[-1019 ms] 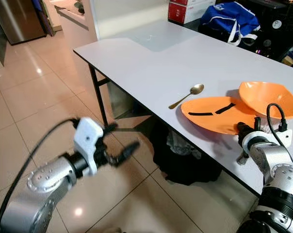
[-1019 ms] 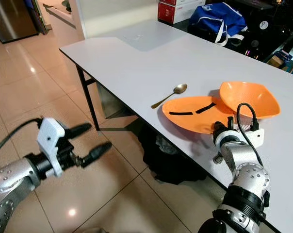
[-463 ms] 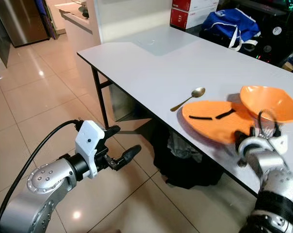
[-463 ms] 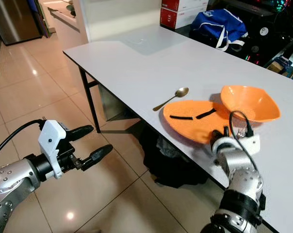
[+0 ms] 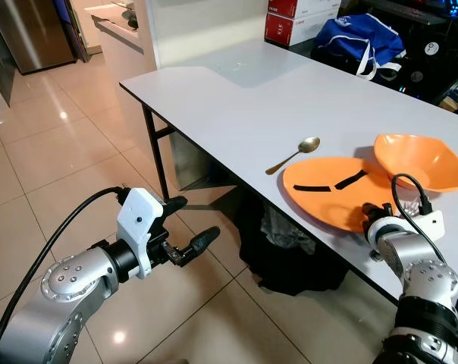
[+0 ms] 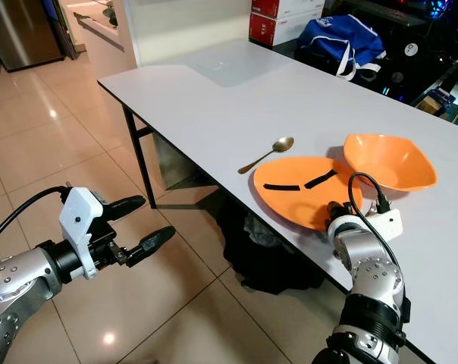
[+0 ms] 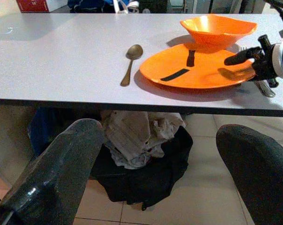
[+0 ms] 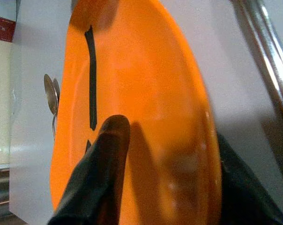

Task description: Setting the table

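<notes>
At the tabletop's near edge, right gripper jaws sit open around the orange plate's rim (spoon just left); a tug could spill it floorward. Left gripper hangs apart.

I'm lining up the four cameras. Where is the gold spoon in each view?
Left eye: the spoon lies on the white table, just left of the orange plate.
Right eye: same spot.
Left wrist: left of the plate.
Right wrist: at the plate's far edge.
Shared landmark: the orange plate.
</notes>
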Available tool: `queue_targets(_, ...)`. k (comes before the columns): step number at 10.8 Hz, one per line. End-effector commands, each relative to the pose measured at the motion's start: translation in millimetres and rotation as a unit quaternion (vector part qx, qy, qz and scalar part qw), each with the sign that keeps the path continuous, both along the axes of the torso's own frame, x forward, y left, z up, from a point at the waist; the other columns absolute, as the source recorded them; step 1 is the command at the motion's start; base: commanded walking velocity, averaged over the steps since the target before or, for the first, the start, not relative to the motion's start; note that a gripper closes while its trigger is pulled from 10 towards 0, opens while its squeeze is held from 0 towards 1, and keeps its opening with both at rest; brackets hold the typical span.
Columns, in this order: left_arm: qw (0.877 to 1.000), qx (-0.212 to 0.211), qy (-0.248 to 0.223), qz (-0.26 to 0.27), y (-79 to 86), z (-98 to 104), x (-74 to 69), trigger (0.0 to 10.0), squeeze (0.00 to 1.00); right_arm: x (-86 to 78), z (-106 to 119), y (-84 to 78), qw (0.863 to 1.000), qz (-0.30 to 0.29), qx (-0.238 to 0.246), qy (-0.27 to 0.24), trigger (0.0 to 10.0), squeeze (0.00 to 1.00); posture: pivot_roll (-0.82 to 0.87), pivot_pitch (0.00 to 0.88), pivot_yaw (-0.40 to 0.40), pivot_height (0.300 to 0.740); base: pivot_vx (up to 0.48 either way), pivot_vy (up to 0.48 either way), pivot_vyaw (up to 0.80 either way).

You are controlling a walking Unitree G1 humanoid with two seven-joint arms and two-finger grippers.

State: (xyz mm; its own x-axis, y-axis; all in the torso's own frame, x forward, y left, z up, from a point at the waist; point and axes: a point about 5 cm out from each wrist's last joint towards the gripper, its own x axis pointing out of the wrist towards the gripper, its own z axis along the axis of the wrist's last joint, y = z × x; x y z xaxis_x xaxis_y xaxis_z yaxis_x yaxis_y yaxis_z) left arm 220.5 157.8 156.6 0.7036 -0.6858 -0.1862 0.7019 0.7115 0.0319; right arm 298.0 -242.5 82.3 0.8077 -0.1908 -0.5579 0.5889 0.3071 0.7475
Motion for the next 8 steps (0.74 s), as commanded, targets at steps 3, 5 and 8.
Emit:
queue_targets(3,1.0,0.004,-0.006,-0.005,-1.3,2,-0.1,10.0,0.0,0.8,-4,1.3,0.99,0.045,-0.118,0.062,10.0,1.0,0.09,0.001,-0.001,0.74,0.0,0.0,0.0)
queue_targets(5,1.0,0.004,-0.005,-0.006,-1.7,1,-0.3,10.0,0.0,2.9,2,-0.8,0.978,0.064,-0.184,0.078,10.0,1.0,0.09,0.002,-0.001,0.74,0.0,0.0,0.0)
queue_targets(8,1.0,0.004,-0.003,-0.007,-2.2,1,-0.6,10.0,0.0,2.7,8,-8.2,0.959,0.068,-0.251,0.109,10.0,0.0,0.09,0.005,-0.002,0.74,0.0,0.0,0.0)
